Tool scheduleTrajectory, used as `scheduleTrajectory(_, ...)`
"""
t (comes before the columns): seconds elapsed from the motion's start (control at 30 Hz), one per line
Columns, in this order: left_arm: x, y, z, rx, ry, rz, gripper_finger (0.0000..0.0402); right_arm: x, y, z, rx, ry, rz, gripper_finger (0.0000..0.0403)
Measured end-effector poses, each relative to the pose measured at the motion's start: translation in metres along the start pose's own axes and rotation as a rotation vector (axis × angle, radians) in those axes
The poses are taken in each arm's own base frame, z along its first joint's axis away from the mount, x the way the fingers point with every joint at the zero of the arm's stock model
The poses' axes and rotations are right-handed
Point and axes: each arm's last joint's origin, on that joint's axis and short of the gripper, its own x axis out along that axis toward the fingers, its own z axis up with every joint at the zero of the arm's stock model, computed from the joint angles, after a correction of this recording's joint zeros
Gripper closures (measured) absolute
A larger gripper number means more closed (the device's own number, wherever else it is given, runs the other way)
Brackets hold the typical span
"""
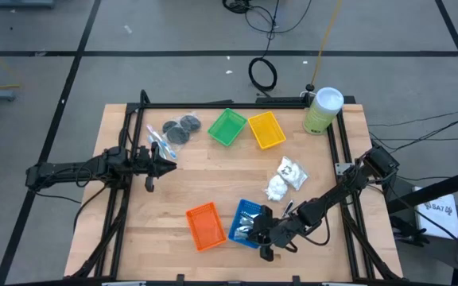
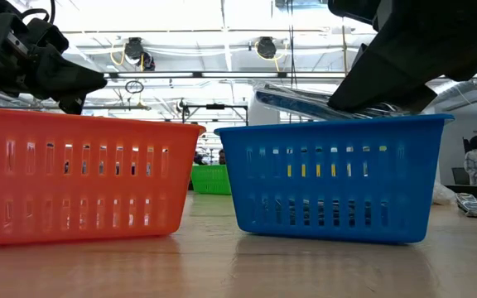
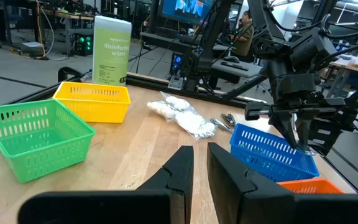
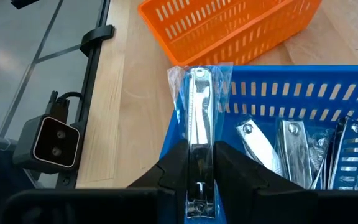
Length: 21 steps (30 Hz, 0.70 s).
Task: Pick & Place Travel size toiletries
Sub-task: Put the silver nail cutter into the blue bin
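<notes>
- Right wrist view: the right gripper (image 4: 197,163) is closed on a silver metal clipper in a clear wrapper (image 4: 197,118). The fingers press it from both sides.
- The held clipper hangs over the wall of the blue tray (image 4: 272,93), at the end next to the table's front edge. Its free end reaches out past the blue rim.
- More wrapped silver clippers (image 4: 291,146) lie inside the blue tray, side by side.
- High view: the right gripper (image 1: 262,237) sits at the blue tray (image 1: 246,214) near the table's front edge. The orange tray (image 1: 205,225) stands just beside it.
- White packets (image 1: 285,178) lie on the bare wood between the blue tray and the yellow tray (image 1: 266,129).
- Dark grey discs (image 1: 181,127) and slim clear sticks (image 1: 159,141) lie near the rear left corner, beside the green tray (image 1: 227,127).
- A pale green canister with a white lid (image 1: 322,110) stands at the rear right corner.
- The left gripper (image 1: 164,163) hovers over the table's left side, close to the slim sticks. In the left wrist view its fingers (image 3: 180,171) stand nearly together with a narrow gap, and nothing is between them.
- Low view: the wrapped clipper (image 2: 321,101) rests above the blue tray's rim (image 2: 338,124) under the dark right gripper.
</notes>
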Motion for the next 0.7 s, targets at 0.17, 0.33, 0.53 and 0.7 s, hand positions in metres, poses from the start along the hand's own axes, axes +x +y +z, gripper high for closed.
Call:
scheduleTrajectory(0.17, 0.0000, -0.0001, 0.0001, 0.000, 0.000, 0.000, 0.0357, 0.0000, 0.0000, 0.0000, 0.000, 0.000, 0.000, 0.0331)
scheduleTrajectory(0.33, 0.0000, 0.0000, 0.0001, 0.000, 0.000, 0.000, 0.0357, 0.0000, -0.0001, -0.0001, 0.000, 0.000, 0.000, 0.0329)
scheduleTrajectory(0.53, 0.0000, 0.0000, 0.0001, 0.000, 0.000, 0.000, 0.0357, 0.0000, -0.0001, -0.0001, 0.000, 0.000, 0.000, 0.0328)
scheduleTrajectory(0.7, 0.0000, 0.0000, 0.0000, 0.000, 0.000, 0.000, 0.0357, 0.0000, -0.0001, -0.0001, -0.005, 0.000, 0.000, 0.0328)
